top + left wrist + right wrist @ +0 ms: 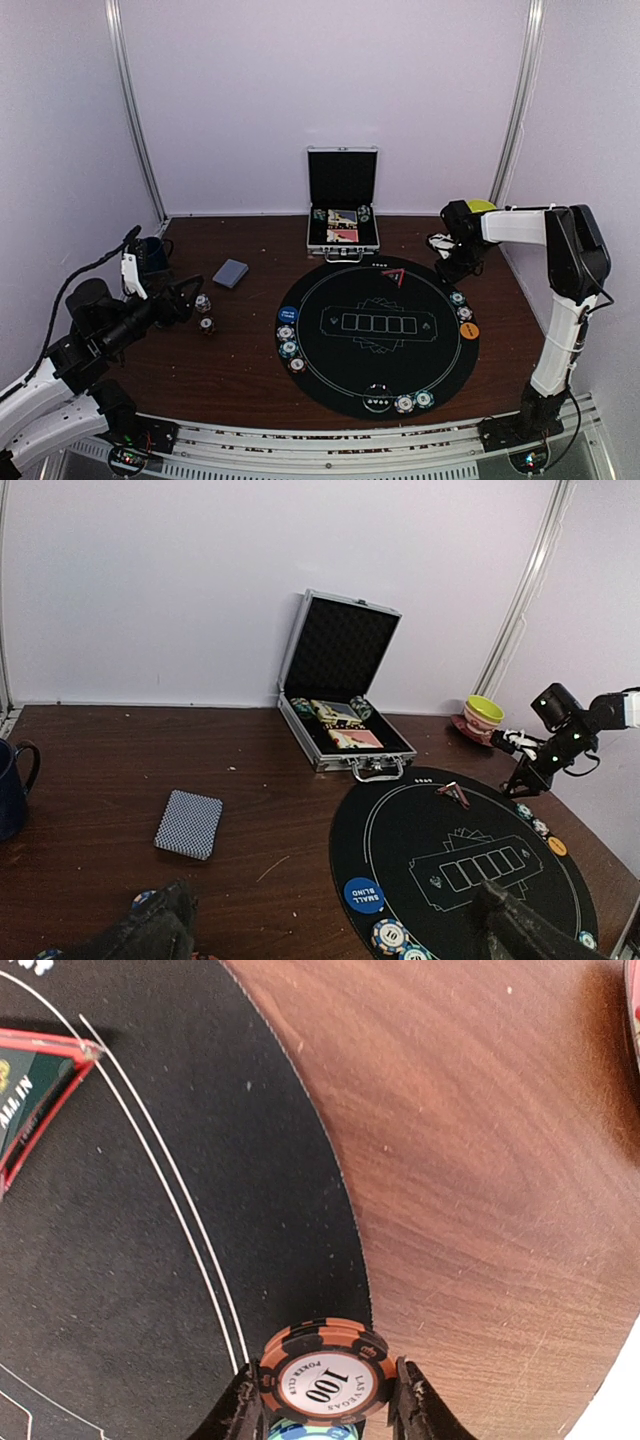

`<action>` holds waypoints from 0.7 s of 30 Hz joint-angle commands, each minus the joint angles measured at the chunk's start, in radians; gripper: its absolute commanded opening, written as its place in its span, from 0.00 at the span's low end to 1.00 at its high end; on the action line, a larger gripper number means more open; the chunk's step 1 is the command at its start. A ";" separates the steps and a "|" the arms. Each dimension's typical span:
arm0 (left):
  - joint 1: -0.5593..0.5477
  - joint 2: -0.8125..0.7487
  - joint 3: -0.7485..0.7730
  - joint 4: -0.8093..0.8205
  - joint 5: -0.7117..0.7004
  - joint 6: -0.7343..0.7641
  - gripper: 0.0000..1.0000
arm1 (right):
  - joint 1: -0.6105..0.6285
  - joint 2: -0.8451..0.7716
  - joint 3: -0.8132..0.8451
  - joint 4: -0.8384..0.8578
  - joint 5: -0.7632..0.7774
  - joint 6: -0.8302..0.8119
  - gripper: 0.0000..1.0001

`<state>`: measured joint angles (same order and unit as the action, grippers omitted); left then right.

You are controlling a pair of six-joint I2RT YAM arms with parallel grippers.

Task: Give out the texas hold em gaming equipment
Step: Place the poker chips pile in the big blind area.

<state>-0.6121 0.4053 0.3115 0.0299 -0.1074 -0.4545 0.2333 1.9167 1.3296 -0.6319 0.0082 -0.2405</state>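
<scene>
Right tool [328, 1400]: jaws clamped on a short stack of red chips [322, 1340]. The top face reads "100", and each finger presses a striped edge. The stack sits at the bottom centre of the right wrist view, on the outer rim of the black mat [120, 1260], just inside where it meets the brown desk [480, 1180]. A teal chip [305, 1430] peeks out beneath the stack (only a sliver shows).

Left tool [188, 300]: jaws wide apart and holding nothing, at mid-left of the overhead view, clear of the mat. Two loose chips [205, 313] lie on the desk just beside its tips.

Card deck [230, 273]: face down, grey-blue back up, on bare desk between the left tool and the case [343, 190]. The case stands open at top centre with its lid upright. There are cards and chips inside, too small to read.

On the mat in the overhead view:
- Left rim: blue button [288, 314], with a row of three chips [290, 348] curving below it.
- Bottom rim: three round pieces [403, 403], colours uncertain.
- Right rim: two chips [460, 305], with the orange button [470, 330] under them.
- Top rim: red triangle marker [392, 276].

Dark blue mug [152, 255] at far left, near the wall.

Yellow-green cup [484, 711] on a pink saucer, behind the right arm.
</scene>
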 commanded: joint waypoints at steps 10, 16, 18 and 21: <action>0.006 0.005 -0.005 0.059 0.024 0.014 0.98 | -0.019 0.024 -0.024 -0.004 -0.003 -0.021 0.25; 0.005 0.015 -0.005 0.062 0.023 0.014 0.98 | -0.020 0.036 -0.025 -0.008 -0.004 -0.023 0.27; 0.006 0.019 -0.006 0.064 0.024 0.013 0.98 | -0.020 0.041 -0.025 -0.007 -0.002 -0.024 0.28; 0.005 0.024 -0.008 0.067 0.022 0.013 0.98 | -0.019 0.044 -0.024 -0.006 -0.001 -0.023 0.30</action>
<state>-0.6121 0.4225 0.3115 0.0315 -0.0925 -0.4545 0.2218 1.9476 1.3151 -0.6353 0.0013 -0.2596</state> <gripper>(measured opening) 0.978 0.383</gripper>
